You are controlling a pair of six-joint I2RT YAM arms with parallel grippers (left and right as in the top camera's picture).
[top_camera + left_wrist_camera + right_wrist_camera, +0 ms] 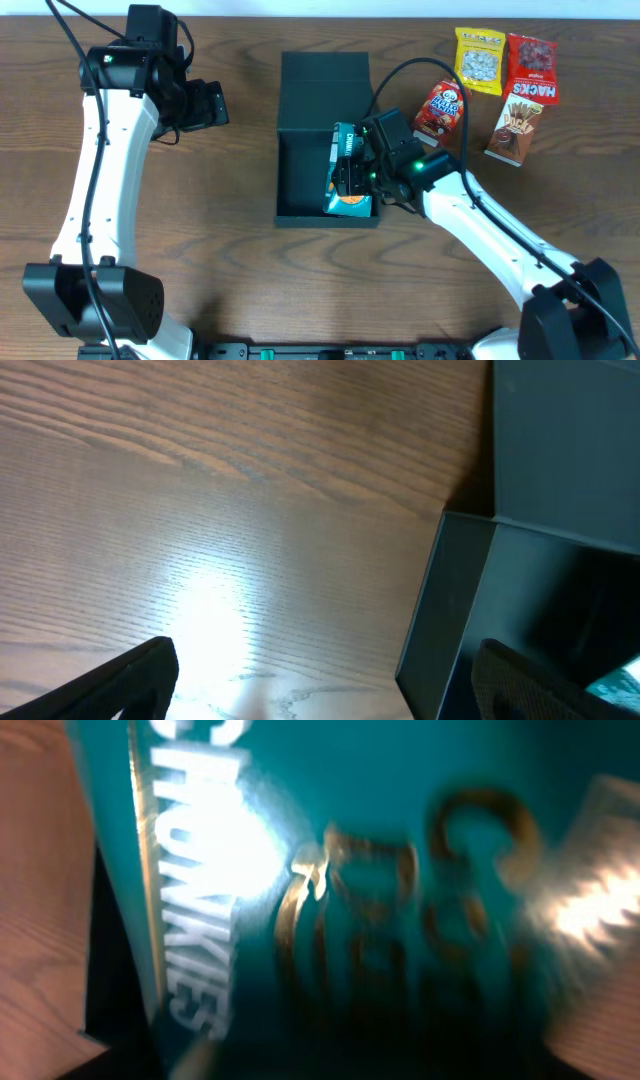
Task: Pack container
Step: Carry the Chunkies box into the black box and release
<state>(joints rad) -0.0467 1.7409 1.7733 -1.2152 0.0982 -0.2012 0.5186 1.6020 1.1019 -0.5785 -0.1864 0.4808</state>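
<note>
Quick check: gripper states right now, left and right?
Left gripper: open, empty.
Right gripper: over the cookie box in the container, with the box between its fingers; grip cannot be told.

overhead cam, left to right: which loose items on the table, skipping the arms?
container → red-and-blue snack packet → yellow packet → brown snack packet → red Hacks bag

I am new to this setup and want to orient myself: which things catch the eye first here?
The dark container lies open at the centre, and the right gripper hangs over a teal cookie box inside it, at its right wall. Four bright snack packets lie at the upper right, and the left gripper is open at the left.
</note>
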